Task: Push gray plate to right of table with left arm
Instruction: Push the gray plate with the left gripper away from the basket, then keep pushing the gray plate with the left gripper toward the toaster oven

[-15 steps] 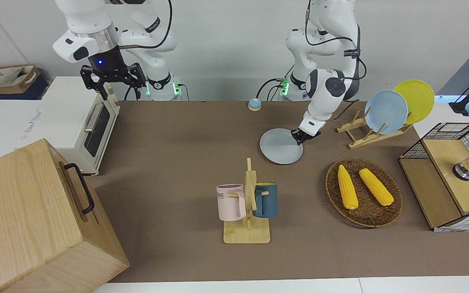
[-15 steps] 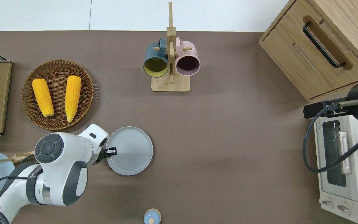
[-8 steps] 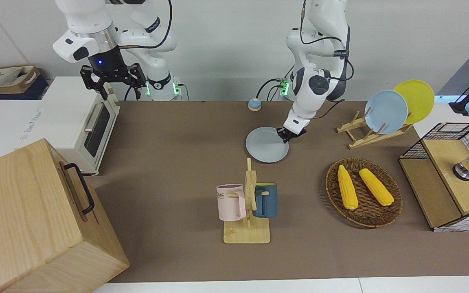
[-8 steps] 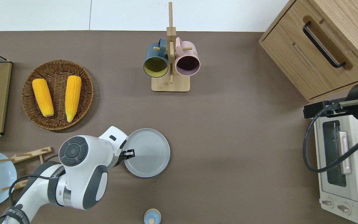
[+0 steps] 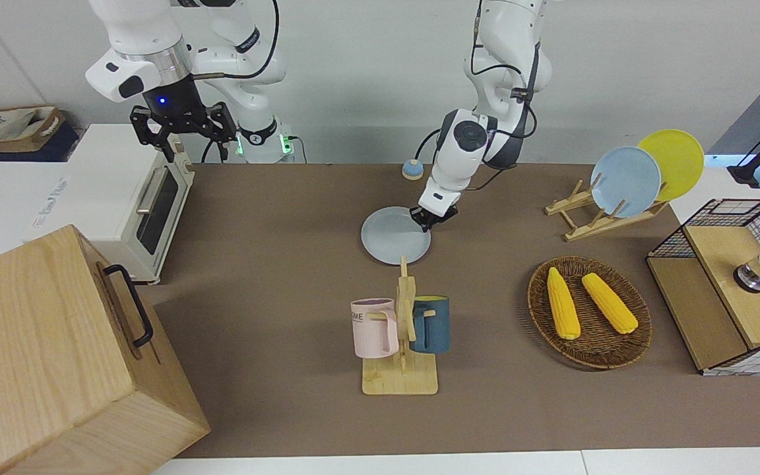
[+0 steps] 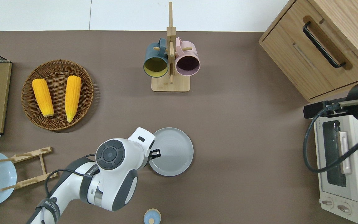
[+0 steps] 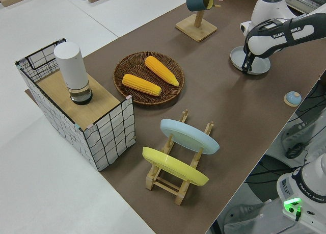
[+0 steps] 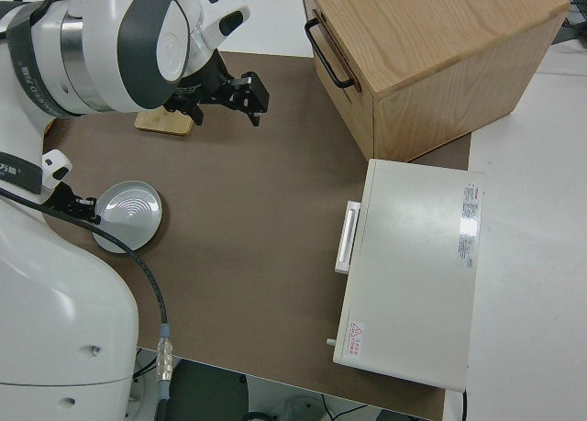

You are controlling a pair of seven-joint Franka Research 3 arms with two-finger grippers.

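Pressing its fingertips down on the rim of the gray plate (image 6: 172, 151), the left pincer (image 6: 156, 152) touches the plate's edge on the side toward the left arm's end of the surface (image 6: 235, 102). The pincer looks narrow, its two fingers close together, though I cannot tell if they are fully closed. The left arm (image 6: 113, 174) bends low over the surface. The gray plate lies flat near the middle of the surface, nearer to the robots than the wooden mug stand (image 6: 170, 62) with a dark blue mug (image 6: 155, 60) and a pink mug (image 6: 187, 61). The wicker basket (image 6: 36, 118) with two corn cobs (image 6: 57, 95) is toward the left arm's end. The right arm (image 5: 156, 59) is parked, its pincer (image 5: 182, 128) wide.
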